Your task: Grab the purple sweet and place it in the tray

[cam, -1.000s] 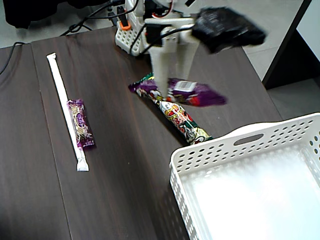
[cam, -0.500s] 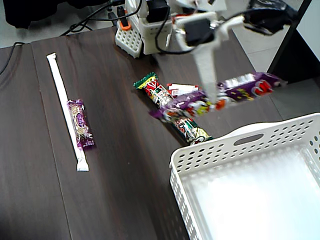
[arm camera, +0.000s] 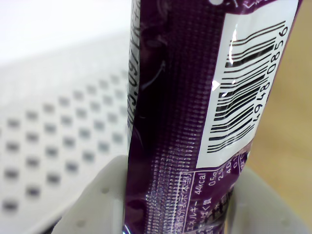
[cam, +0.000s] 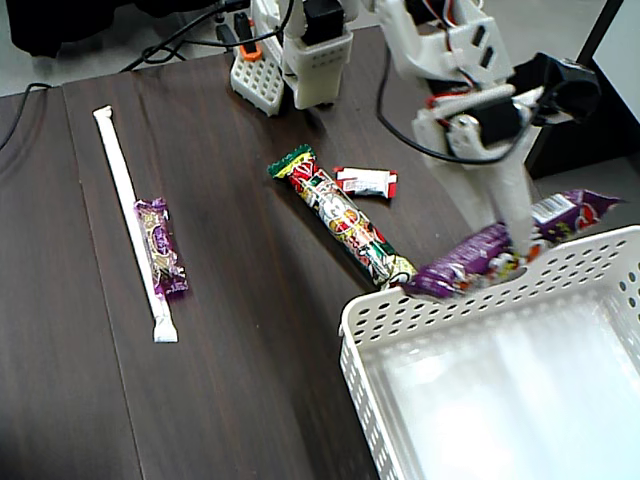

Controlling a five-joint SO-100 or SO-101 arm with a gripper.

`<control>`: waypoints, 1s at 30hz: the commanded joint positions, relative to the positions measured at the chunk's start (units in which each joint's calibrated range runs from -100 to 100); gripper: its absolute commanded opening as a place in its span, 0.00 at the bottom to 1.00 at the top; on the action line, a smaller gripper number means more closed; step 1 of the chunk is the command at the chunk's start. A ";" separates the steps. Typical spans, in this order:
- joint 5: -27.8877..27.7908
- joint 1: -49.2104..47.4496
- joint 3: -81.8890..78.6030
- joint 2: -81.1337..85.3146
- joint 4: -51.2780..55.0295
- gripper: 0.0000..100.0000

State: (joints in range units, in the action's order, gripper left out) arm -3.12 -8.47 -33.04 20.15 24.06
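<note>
At the tray (cam: 400, 312) rim, a purple sweet (cam: 468, 257)

My dark table (cam: 250, 400) bears a white tray (cam: 360, 322). Near it lie a long sweet (cam: 345, 225) and a red-white sweet (cam: 365, 182); well apart from it, a small purple sweet (cam: 161, 245) and a straw (cam: 125, 200).

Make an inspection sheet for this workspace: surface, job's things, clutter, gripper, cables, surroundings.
Surface: dark wood-grain table, no spills seen.
Job's things: long purple wrapped sweet held in the air over the rim of the white perforated plastic tray, not released.
Clutter: long colourful candy stick; small red-and-white sweet; small purple wrapped sweet against a white paper-wrapped straw.
Gripper: white two-finger gripper shut on the long purple wrapped sweet.
Cables: black cables beyond the table's far edge.
Surroundings: pale floor; dark furniture panel at right.
</note>
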 commanded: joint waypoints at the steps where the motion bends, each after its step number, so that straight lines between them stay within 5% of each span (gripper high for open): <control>1: -0.08 -2.68 11.39 -3.95 -1.97 0.01; 30: -0.03 -3.49 42.35 -36.01 -0.86 0.05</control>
State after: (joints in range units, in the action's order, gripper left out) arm -3.12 -11.69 2.62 -17.23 24.06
